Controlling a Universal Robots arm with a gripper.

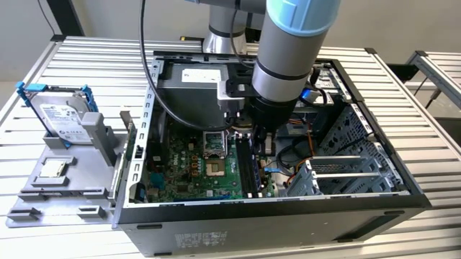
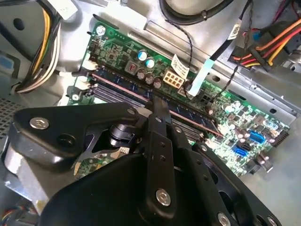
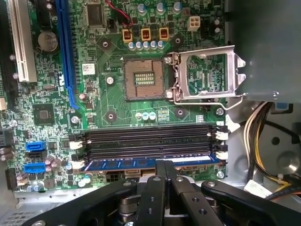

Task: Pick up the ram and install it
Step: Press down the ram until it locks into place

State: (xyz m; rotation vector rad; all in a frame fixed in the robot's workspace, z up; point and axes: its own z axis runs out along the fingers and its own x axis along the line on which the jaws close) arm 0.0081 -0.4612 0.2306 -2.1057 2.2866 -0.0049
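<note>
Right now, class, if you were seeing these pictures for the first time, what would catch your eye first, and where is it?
The big grey robot arm reaching down into the open computer case dominates the exterior view. In the first wrist view, its black pincer sits shut on the ram, which lies along the nearest memory slot on the green motherboard. At the exterior view's left, a blue-framed hard drive stands in a grey holder.

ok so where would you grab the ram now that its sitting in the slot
Probably by its upper long edge near mid-length, coming straight down from above the motherboard. The ram stands on edge in the slot farthest from the CPU socket, so that top edge is the exposed part. The jaws should close across its thin flat faces. White latches crowd the ends.
</note>
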